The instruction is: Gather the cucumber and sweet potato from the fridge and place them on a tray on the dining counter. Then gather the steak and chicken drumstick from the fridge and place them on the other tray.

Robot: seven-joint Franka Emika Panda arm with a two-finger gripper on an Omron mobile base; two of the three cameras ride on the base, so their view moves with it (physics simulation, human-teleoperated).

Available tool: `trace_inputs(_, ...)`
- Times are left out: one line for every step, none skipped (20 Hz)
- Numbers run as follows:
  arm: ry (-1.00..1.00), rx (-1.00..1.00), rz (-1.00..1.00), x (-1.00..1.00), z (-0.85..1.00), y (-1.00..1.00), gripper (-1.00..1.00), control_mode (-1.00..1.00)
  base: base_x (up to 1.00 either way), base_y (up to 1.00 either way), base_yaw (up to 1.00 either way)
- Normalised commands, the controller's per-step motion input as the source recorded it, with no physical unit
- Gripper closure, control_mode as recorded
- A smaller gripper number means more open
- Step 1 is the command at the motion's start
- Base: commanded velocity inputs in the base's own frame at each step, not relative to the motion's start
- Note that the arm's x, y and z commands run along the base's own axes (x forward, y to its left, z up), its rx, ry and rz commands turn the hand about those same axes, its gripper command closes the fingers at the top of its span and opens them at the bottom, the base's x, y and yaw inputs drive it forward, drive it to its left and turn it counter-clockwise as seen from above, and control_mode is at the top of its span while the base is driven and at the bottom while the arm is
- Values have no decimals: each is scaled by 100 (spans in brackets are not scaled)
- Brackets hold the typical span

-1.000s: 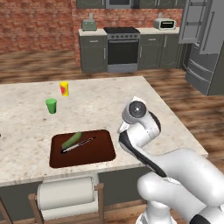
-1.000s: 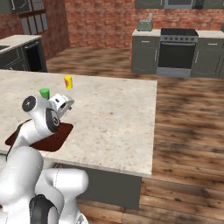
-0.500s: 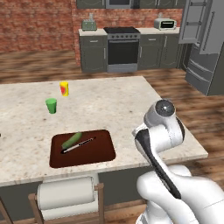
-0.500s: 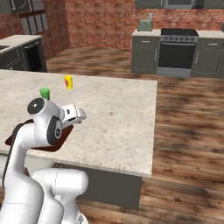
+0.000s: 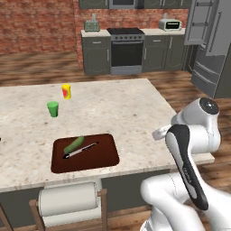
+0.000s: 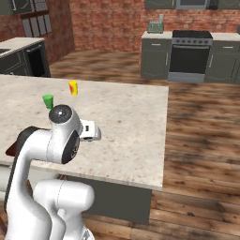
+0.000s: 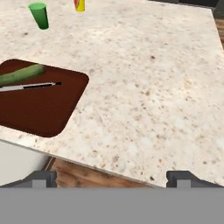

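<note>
Left base view: cucumber lies on the brown tray on the surface, beside a knife; green cup and yellow can stand farther back; fridge is across the room, door ajar.
Right base view: arm's wrist hangs over the near surface edge; tray mostly hidden behind the arm.
Hand view: jaws spread wide, holding nothing; cucumber up and left of the jaws, well apart.
Step in hand, judged: cucumber delivered; go to the fridge for the sweet potato.
Doing it well: keep jaws spread, lift clear of the surface edge before driving, approach the open door squarely.
</note>
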Motion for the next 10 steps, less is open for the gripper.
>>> trace_inputs(1,3,-18,-20,0,0,-100,-100,0,0,0)
trace_inputs(0,0,-15,-17,0,0,-100,-100,0,0,0)
trace_inputs(0,1,-14,-19,0,0,-100,-100,0,0,0)
trace_inputs(0,1,-12,-16,0,0,-100,-100,0,0,0)
trace_inputs(0,2,-10,-12,0,0,-100,-100,0,0,0)
trace_inputs(0,8,-8,-14,0,-7,-100,-100,0,0,0)
trace_inputs(-2,13,-7,-20,0,-22,-100,-100,0,0,0)
trace_inputs(-1,13,-4,-16,0,-19,-100,-100,0,0,0)
trace_inputs(-1,12,-3,-15,0,-15,-100,-100,0,0,0)
trace_inputs(-1,10,-3,-15,0,-11,-100,-100,0,0,0)
